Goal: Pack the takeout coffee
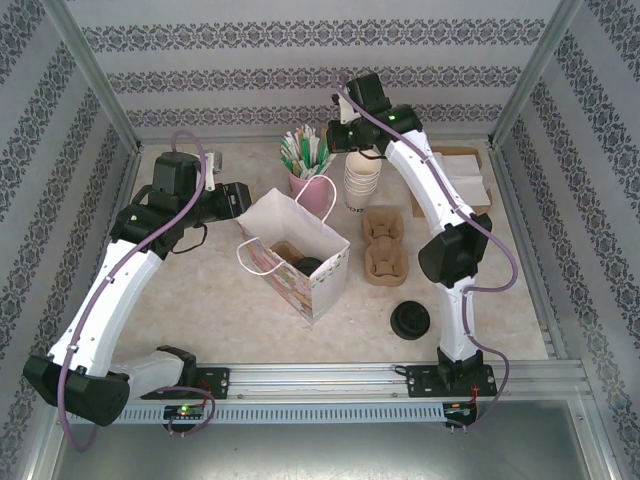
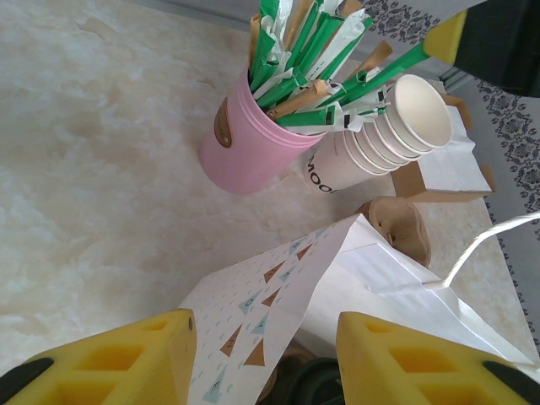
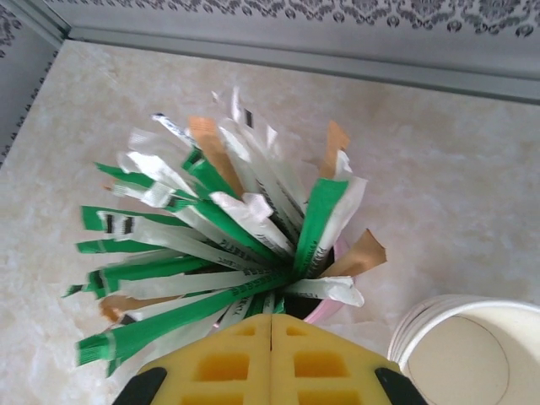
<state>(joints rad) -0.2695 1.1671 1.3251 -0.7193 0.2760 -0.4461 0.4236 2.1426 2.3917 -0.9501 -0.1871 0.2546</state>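
The takeout coffee [image 1: 309, 265], a cup with a black lid, stands inside the white patterned paper bag [image 1: 325, 287] at mid-table, next to a brown carrier piece in the bag. In the left wrist view its dark lid [image 2: 319, 384] peeks out below the bag's rim [image 2: 253, 308]. My left gripper [image 2: 266, 342] is open and straddles the bag's left wall near its top edge; the top view places it [image 1: 240, 200] at the bag's far-left corner. My right gripper [image 3: 271, 327] is shut, hovering right over the sachets in the pink cup [image 1: 308, 183].
A stack of unlidded cream cups [image 1: 362, 180] stands right of the pink cup. A brown cardboard carrier [image 1: 384, 243] lies right of the bag. A loose black lid [image 1: 411, 320] sits near the right arm's base. Paper napkins [image 1: 468, 180] lie back right.
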